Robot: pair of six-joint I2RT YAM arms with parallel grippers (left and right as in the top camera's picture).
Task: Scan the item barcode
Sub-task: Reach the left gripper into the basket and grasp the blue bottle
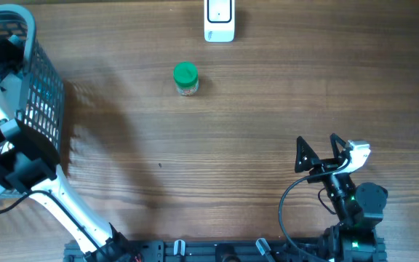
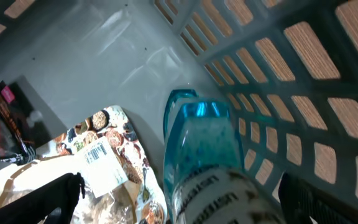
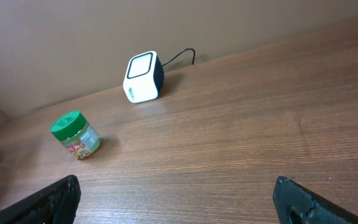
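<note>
**A:** What does the left wrist view give that the overhead cannot?

**B:** The inside of the basket (image 2: 104,50). A blue bottle (image 2: 204,155) lies against its mesh wall, and beside it is a packet (image 2: 101,163) with a white barcode label. The left claw (image 2: 179,186) is spread wide, one finger on either side of the bottle, and grips nothing. From above, the arm covers most of that.

**A:** And the item out on the desk (image 1: 268,109)?

**B:** A green-lidded jar (image 1: 185,78) stands upright, near the scanner (image 1: 219,20), on its left and on the robot's side of it. The basket is well to the scanner's left, at the desk's edge.

**A:** The right claw (image 1: 320,149)?

**B:** It is fully open and empty, well apart from the scanner, to its right and close to the robot.

**A:** The surface and the room?

**B:** The desk is brown wood grain. Only the right wrist view shows the plain tan wall behind the scanner and a dark cable running from its back.

**A:** Anything unclear?

**B:** The bottle's lettering is cut off at the bottom edge. A dark wrapper at the far left of the basket is too blurred to name. I cannot tell from any view whether the jar carries a barcode.
</note>
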